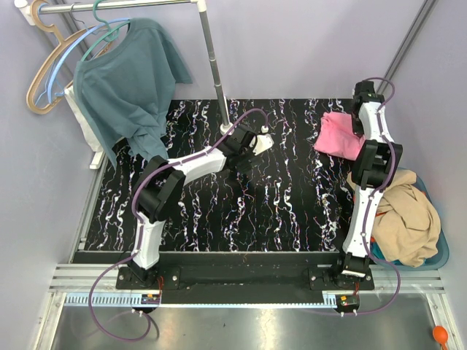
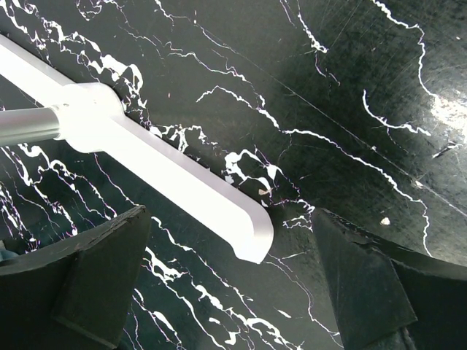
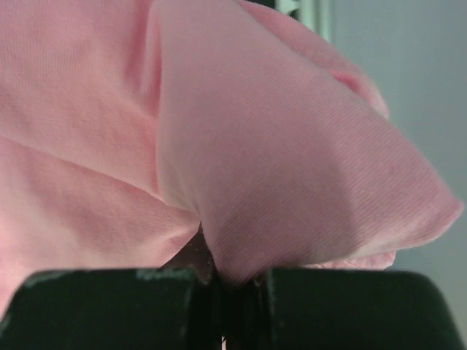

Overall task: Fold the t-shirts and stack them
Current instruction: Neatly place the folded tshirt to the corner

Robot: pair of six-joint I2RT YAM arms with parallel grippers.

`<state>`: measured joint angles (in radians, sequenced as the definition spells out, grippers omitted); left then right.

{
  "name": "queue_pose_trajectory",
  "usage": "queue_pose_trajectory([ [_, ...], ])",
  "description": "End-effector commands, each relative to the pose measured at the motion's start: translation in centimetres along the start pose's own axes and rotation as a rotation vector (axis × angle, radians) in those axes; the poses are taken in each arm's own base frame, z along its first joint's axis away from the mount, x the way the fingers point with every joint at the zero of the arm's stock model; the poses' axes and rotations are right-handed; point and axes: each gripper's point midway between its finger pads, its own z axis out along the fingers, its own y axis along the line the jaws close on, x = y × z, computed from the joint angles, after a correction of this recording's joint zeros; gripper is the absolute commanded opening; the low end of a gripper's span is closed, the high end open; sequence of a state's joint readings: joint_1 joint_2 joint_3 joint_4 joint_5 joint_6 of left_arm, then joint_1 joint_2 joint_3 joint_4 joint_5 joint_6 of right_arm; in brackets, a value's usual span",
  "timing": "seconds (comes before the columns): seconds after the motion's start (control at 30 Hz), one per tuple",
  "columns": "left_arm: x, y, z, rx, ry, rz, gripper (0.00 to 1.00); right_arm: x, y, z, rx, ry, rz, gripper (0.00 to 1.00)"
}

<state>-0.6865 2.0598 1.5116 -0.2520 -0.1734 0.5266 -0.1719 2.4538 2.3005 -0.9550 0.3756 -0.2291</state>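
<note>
Left arm reaches across the black marbled table (image 1: 219,204) toward its far middle. Left claw (image 1: 260,141) has its fingers wide apart with nothing between them. In the wrist view the left claw (image 2: 233,240) hovers over bare tabletop, and the rounded end of the clothes rack's white foot (image 2: 182,182) lies just ahead of the two dark fingertips (image 2: 95,270). I cannot tell whether they touch it.

Right arm is stretched out along the right edge of the table. Right claw (image 1: 356,125) is clamped on the pink t-shirt (image 1: 337,136). Close up, the right claw (image 3: 226,281) has its jaws pressed together on a pinched fold of the pink cloth (image 3: 255,146), which fills nearly the whole view. The shirt is folded into a compact bundle over the table's far right corner. I cannot tell whether it rests on the surface or hangs clear.

Tan t-shirt (image 1: 405,215) is heaped loosely in a blue basket (image 1: 441,248) just off the table's right edge, beside the right arm.

Far left, a teal shirt (image 1: 128,87) hangs from a hanger on the rack's pole (image 1: 211,58), and spare hangers (image 1: 47,69) hang next to it.
</note>
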Motion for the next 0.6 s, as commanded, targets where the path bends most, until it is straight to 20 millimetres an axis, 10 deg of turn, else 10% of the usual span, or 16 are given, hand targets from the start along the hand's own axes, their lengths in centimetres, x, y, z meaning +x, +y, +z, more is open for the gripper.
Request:
queue_pose_trajectory([
  [0.0, -2.4, 2.2, -1.7, -0.062, -0.083, -0.014, 0.99, -2.2, -5.1, -1.7, 0.179, -0.048, -0.008, 0.0],
  [0.57, -2.2, 1.6, -1.0, -0.044, -0.072, -0.015, 0.99, -4.0, -6.9, 0.1, 0.318, -0.071, -0.035, 0.04],
])
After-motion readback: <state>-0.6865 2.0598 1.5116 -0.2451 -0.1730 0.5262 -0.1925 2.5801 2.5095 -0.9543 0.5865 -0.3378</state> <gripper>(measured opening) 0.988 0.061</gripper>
